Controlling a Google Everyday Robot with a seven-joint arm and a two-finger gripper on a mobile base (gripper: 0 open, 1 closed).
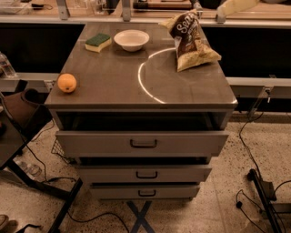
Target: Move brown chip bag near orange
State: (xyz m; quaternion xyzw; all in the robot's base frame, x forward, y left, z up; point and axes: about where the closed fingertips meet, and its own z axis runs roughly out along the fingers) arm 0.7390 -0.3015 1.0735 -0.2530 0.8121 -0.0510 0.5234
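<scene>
Your open claw does not grip the brown chip bag beneath it, and the orange lies well apart, front-left.

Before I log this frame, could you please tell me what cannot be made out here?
Camera view:
- gripper: cut off by the top edge above the brown chip bag; it is open and does not hold the bag.
- top drawer: inside lost in shadow under the tabletop.
</scene>
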